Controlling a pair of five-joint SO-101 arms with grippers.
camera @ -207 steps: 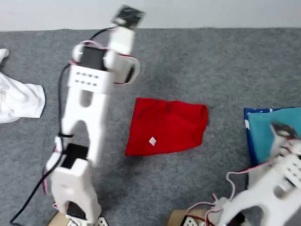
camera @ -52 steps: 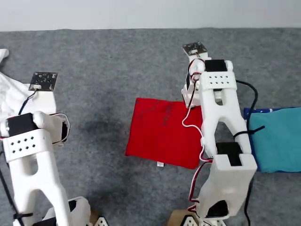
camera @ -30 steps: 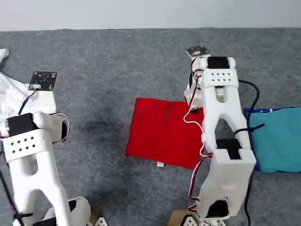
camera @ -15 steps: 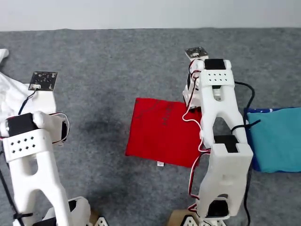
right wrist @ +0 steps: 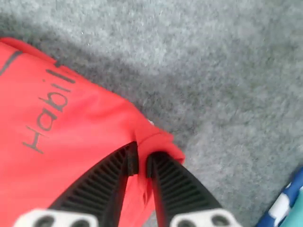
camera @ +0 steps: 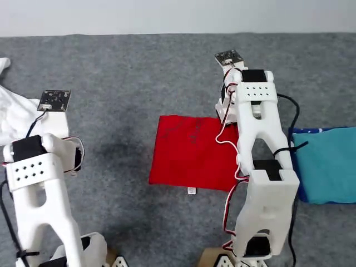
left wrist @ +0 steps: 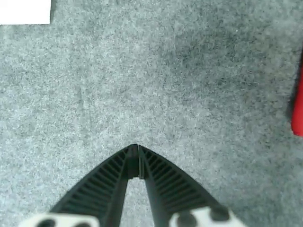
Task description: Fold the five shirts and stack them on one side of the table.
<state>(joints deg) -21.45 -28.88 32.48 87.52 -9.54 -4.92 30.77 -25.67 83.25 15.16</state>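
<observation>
My right tool [right wrist: 140, 160] pinches a raised fold at the red shirt's [camera: 186, 150] far corner, on the teal shirt [camera: 328, 164] side. I see the red shirt folded flat mid-worktop [camera: 128, 72], long axis roughly side to side, small tag [camera: 191, 191] at its near edge. My left tool [left wrist: 138, 152] is pressed together over grey worktop left of the red shirt. The white shirt [camera: 16, 114] lies further left.

Light: bright, soft and even over the grey surface [camera: 183, 67]; no hard-edged shadows.
Shadow ahead of left fingers [left wrist: 106, 177]: a dim patch on the surface, toward the red shirt [left wrist: 298, 113].
Shadow beyond right fingers [right wrist: 106, 182]: a dark band hugging the red shirt's edge.
Glare: white shirt [left wrist: 23, 12], far ahead of the left fingers, washed to flat white.
</observation>
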